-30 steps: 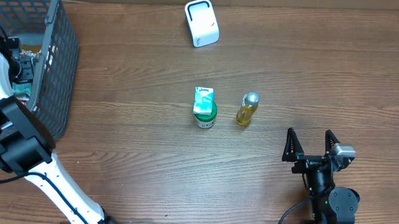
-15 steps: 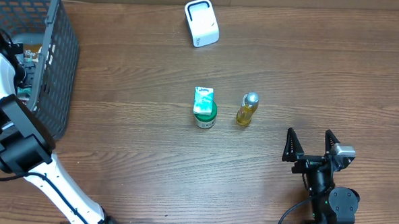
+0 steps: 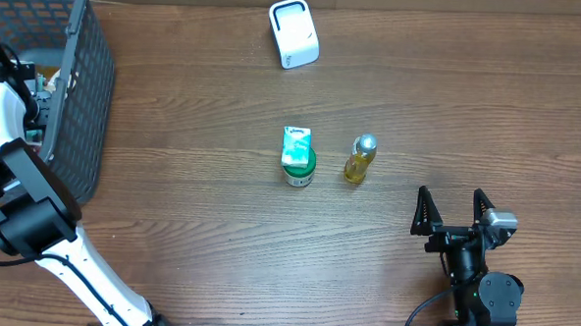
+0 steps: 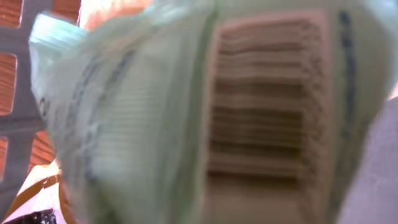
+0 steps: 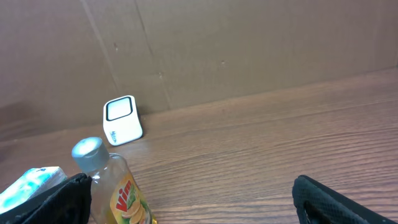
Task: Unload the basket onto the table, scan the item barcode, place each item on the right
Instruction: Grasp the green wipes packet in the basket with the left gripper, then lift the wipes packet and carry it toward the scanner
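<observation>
Well, at the far left stood a grey mesh basket [image 3: 77, 95], and the left arm [image 3: 3, 111] reached down into it. From above, the left gripper was in plain view inside the basket, just left of the basket's wall. Its fingers were closing and nearly together. The left wrist view was filled by a blurred pale green packet [image 4: 143, 124], held hard up against the lens, with its barcode [image 4: 261, 106] facing the camera. Grey bars of the basket and something orange showed at that view's left edge. We could not tell whether the fingers were actually pinching the packet, since none of them showed there.

Further right, at the far edge of the table [image 3: 218, 248], lay the white scanner [image 3: 293, 32], well apart from the basket. Near the middle of the table stood a green-lidded tub [image 3: 298, 170] with a small teal carton [image 3: 296, 142] resting on top. Just beside it to the right stood a bottle [image 3: 360, 158] of yellow liquid with a silver cap.

At the near right the right gripper [image 3: 454, 211] hovered with its fingers [image 5: 329, 199] spread wide and nothing between them. In its wrist view the bottle rose just beside one finger, the scanner sat farther back, and a brown cardboard wall [image 5: 249, 50] closed off the scene behind it.
</observation>
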